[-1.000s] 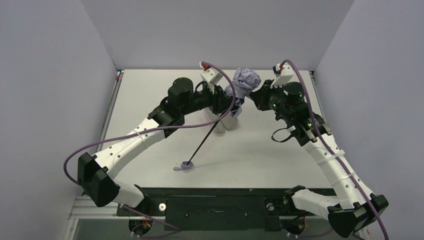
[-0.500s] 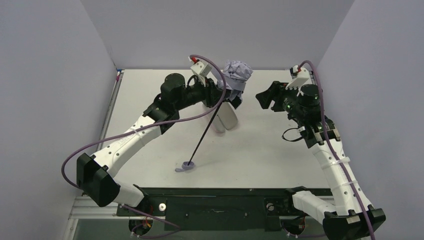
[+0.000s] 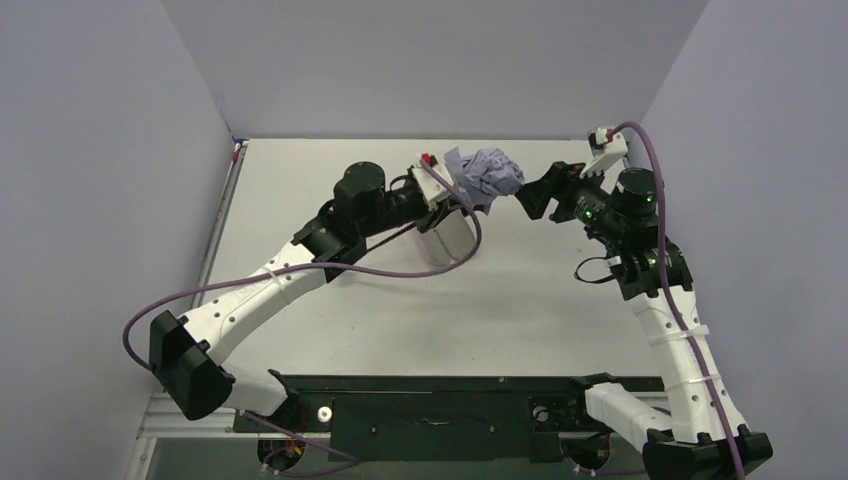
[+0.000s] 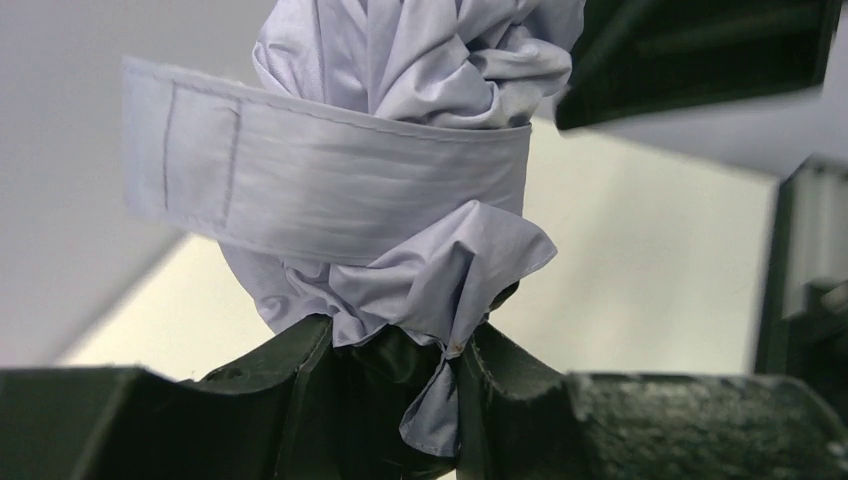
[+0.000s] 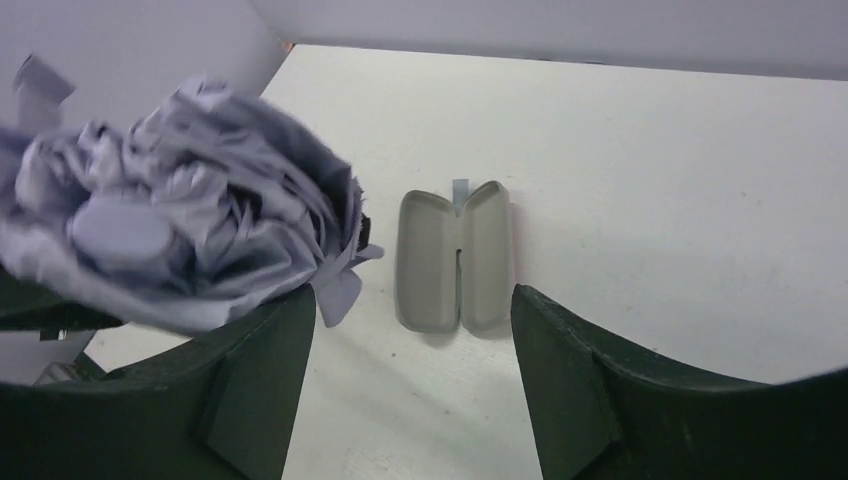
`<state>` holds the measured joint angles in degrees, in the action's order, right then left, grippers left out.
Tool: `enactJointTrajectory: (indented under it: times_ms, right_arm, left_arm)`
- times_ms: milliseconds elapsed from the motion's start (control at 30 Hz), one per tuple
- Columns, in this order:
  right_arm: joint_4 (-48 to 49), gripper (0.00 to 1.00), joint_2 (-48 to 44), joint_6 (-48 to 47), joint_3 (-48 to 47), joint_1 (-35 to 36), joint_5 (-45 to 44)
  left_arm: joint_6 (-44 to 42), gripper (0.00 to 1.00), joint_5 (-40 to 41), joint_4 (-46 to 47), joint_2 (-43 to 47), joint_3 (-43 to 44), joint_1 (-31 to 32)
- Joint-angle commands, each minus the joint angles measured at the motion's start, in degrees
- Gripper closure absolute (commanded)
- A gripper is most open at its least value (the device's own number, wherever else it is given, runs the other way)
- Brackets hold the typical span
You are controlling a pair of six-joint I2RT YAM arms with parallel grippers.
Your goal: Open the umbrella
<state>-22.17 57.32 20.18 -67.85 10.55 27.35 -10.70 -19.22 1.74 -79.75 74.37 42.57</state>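
Left fingers (image 4: 520, 390) pinched on the bunched umbrella (image 4: 400, 60), held above the desk (image 5: 650, 200) | right fingers (image 5: 250, 390) spread wide, just beside its canopy | case (image 5: 455, 258) lies open on desk

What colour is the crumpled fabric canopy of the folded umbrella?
Pale lavender-grey fabric canopy; the left wrist view shows it best.

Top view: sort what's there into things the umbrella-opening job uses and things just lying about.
In the job:
umbrella, bunched, not yet open
left fingers, shut on its fabric
right fingers, open beside it

Lying about:
case, lying open, untouched
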Motion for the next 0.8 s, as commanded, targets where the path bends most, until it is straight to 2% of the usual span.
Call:
enactJointTrajectory:
  times_ms: [0,33,133,200,233,367,467,600,767]
  right_arm:
    - [-1.81,0.33,-1.91,-1.95,-1.83,-4.94,0.07]
    - [-1.90,0.33,-1.81,-1.49,-1.57,-7.08,0.64]
    - [-1.95,0.33,-1.41,0.37,-1.46,-9.61,3.77]
    - [-1.98,0.33,-1.23,0.11,-1.98,-9.90,4.95]
    - [-2.03,0.33,-1.20,0.02,-2.13,-9.92,5.28]
    - [-2.87,0.30,0.15,0.85,-3.76,-9.61,11.24]
    - [-3.74,0.25,0.33,0.93,-3.78,-6.86,13.16]
    - [-6.82,0.25,1.09,-1.59,-4.58,1.89,13.38]
    - [-10.91,0.23,1.81,-7.01,-4.03,7.91,11.08]
  left_arm:
    - [-29.88,1.00,7.03,-0.87,4.36,0.52,2.14]
    - [-35.57,1.00,7.06,-2.53,4.89,0.01,2.69]
    - [-43.51,1.00,7.55,-3.04,6.52,-2.31,3.40]
    - [-51.77,1.00,7.47,-6.72,6.81,-2.33,3.84]
    - [-58.51,1.00,7.59,-7.09,7.26,-3.41,4.10]
    - [-76.08,1.00,7.45,-2.80,9.31,-9.81,4.28]
    - [-81.46,1.00,6.01,-1.68,9.71,-10.48,4.60]
    - [-85.22,1.00,4.48,2.11,10.01,-12.35,5.60]
    - [-82.99,1.00,3.74,4.13,9.70,-12.19,6.68]
